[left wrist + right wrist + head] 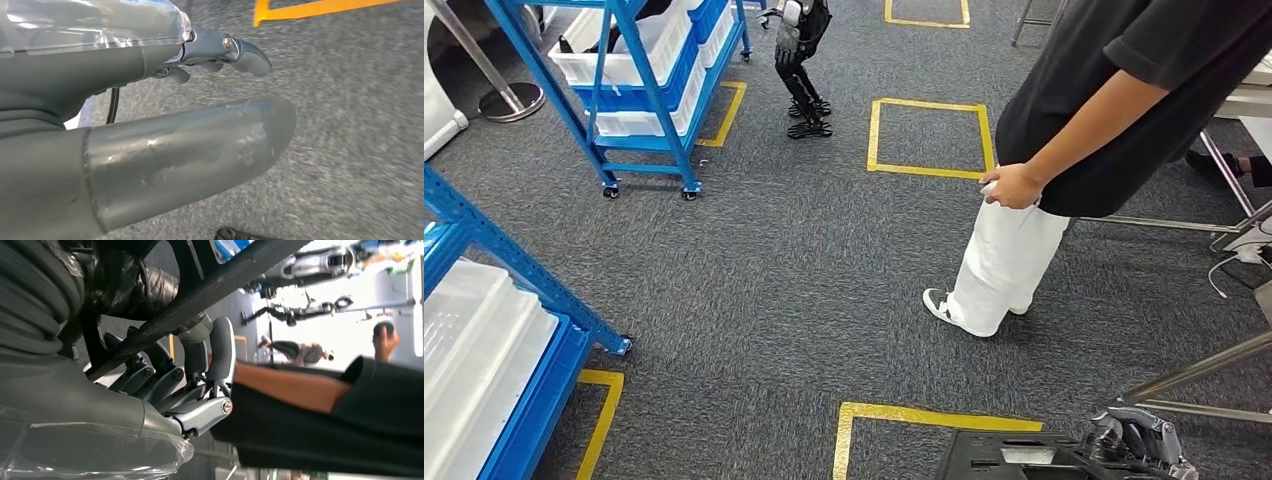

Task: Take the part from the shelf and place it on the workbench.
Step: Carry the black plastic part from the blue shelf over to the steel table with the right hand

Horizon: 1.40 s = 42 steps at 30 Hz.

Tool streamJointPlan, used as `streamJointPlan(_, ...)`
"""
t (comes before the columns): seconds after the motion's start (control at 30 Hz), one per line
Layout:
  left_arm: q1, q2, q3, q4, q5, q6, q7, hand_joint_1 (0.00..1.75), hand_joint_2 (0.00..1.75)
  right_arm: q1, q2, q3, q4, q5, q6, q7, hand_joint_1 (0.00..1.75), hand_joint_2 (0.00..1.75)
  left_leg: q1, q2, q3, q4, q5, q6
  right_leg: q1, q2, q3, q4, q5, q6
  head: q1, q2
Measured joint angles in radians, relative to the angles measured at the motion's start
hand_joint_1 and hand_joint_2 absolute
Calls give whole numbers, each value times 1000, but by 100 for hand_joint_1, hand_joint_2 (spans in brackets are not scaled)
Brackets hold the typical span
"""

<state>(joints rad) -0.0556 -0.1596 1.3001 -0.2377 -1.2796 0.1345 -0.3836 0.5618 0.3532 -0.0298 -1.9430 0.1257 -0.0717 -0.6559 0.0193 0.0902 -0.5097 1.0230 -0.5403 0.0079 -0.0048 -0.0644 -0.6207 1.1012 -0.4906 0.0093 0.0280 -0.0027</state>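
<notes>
Right hand (pixel 1139 440) grips the black part (pixel 1014 458) from beneath, low at the near right, fingers (pixel 220 355) curled round its edge. Left hand (pixel 150 125) hangs over grey carpet (pixel 804 290), fingers apart, holding nothing. Just beyond, a person (pixel 1064 150) stands. Far left, a blue shelf (pixel 639 90) with white bins.

No text, label or number can be read anywhere, perhaps owing to blur.
</notes>
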Motion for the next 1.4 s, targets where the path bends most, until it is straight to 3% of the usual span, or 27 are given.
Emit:
streamJointPlan(0.07,-1,0,0,0,0,-1,0,0,0,0,0,0,0,0,-1,1,175,175,-3,19,7,-3,-6,-12,12,-16,17,-37,0,-10,0,0)
streamJointPlan(0.13,-4,-1,0,0,0,-3,0,0,0,2,0,0,-1,0,-1,2,175,175,0,31,21,-8,-12,-23,12,12,20,-49,5,-21,-1,0)
streamJointPlan(0.2,-6,-1,1,0,0,-5,-1,0,0,3,0,0,-4,0,-1,2,175,175,3,-10,16,25,-39,-30,6,36,32,-67,12,-34,-2,0)
streamJointPlan(0.27,-5,-1,0,0,-1,-7,-1,0,0,0,1,0,-5,0,0,2,175,175,3,-68,-36,135,-97,-31,3,58,39,-75,15,-44,-3,0)
streamJointPlan(0.33,-1,-1,0,0,-1,-8,-1,0,0,0,1,0,-5,0,1,4,175,175,3,-83,-102,251,-133,-31,6,87,41,-73,13,-48,-3,0)
streamJointPlan(0.37,1,-1,1,0,-1,-9,-1,0,0,0,1,0,-5,0,1,4,175,175,3,-85,-119,269,-123,-31,7,103,43,-72,12,-49,-3,0)
streamJointPlan(0.4,1,0,1,0,-1,-9,0,0,0,0,1,0,-4,1,1,5,175,175,3,-88,-117,245,-91,-29,7,119,46,-70,10,-48,-3,0)
streamJointPlan(0.43,1,0,1,0,-1,-10,0,0,0,0,1,0,-4,2,2,6,175,175,3,-97,-99,188,-46,-27,6,135,48,-67,8,-46,-3,0)
streamJointPlan(0.5,0,1,1,0,-1,-11,0,0,0,-2,1,0,-4,3,2,8,175,175,5,-144,-55,64,17,-21,5,161,47,-57,1,-38,-3,0)
streamJointPlan(0.57,-1,1,1,0,-1,-13,0,0,0,-3,1,0,-3,4,3,9,175,175,3,-173,-37,15,24,-14,3,183,39,-50,-1,-26,-3,0)
streamJointPlan(0.63,-4,0,1,0,-1,-13,0,0,0,-2,1,0,-2,5,5,10,175,175,1,-153,-31,5,26,-3,0,200,34,-52,2,-13,-4,0)
streamJointPlan(0.7,-5,0,1,0,-1,-13,-1,0,0,-2,0,-1,-2,5,5,10,175,175,4,-127,-25,-7,33,12,3,158,20,-25,-16,-4,-2,0)
streamJointPlan(0.77,-3,0,1,0,-1,-13,-1,0,0,-5,0,-1,0,6,5,10,175,175,3,-98,-21,-14,35,20,2,93,-30,78,-74,4,1,0)
streamJointPlan(0.83,1,1,1,0,-1,-13,-1,0,0,-7,0,-1,3,6,5,10,175,175,1,-67,-20,-14,32,22,-4,73,-94,197,-122,12,1,0)
streamJointPlan(0.87,1,1,1,0,0,-13,-1,0,0,-6,0,-1,5,6,5,10,175,175,0,-52,-18,-14,29,22,-6,71,-109,221,-121,14,1,0)
streamJointPlan(0.9,0,1,2,0,0,-13,-1,0,0,-6,0,-1,6,6,5,11,175,175,0,-39,-15,-14,26,20,-8,67,-103,205,-100,15,1,0)
streamJointPlan(0.93,-1,1,2,0,0,-13,-1,0,0,-6,0,-1,8,6,5,11,175,175,0,-27,-10,-14,22,19,-9,60,-77,153,-66,14,1,0)
streamJointPlan(1.0,-3,0,2,0,0,-13,-1,0,0,-7,0,-2,9,6,5,11,175,175,-2,-5,2,-14,13,11,-3,19,-3,12,-5,5,1,0)
streamJointPlan(1.07,-4,0,2,0,0,-13,-1,0,0,-8,0,-2,10,6,5,11,175,175,-4,13,10,-15,4,0,8,-6,31,-56,9,-6,1,0)
streamJointPlan(1.13,-8,-1,2,0,0,-14,-1,0,0,-7,0,-2,10,6,5,10,175,175,-3,30,20,-19,-1,-11,12,13,32,-61,8,-17,1,0)
streamJointPlan(1.2,-12,-1,2,0,0,-15,-1,0,0,-7,0,-2,10,6,5,10,175,175,1,1,23,0,-20,-20,8,35,39,-74,13,-30,0,0)
streamJointPlan(1.27,-12,-1,2,0,0,-15,-1,0,0,-10,1,-2,11,6,5,10,175,175,4,-57,-18,92,-75,-23,2,56,46,-83,18,-41,0,0)
streamJointPlan(1.33,-7,-1,2,0,0,-15,-1,0,0,-12,1,-2,13,6,5,11,175,175,4,-81,-88,225,-128,-25,3,81,46,-81,16,-47,0,0)
streamJointPlan(1.37,-4,-1,2,0,1,-15,-1,0,0,-12,1,-2,14,6,5,11,175,175,4,-83,-112,263,-131,-26,3,96,47,-79,15,-47,0,0)
streamJointPlan(1.4,-3,-1,3,0,1,-15,-1,0,0,-12,1,-2,15,6,5,11,175,175,4,-85,-121,265,-112,-27,4,113,48,-76,13,-47,0,0)
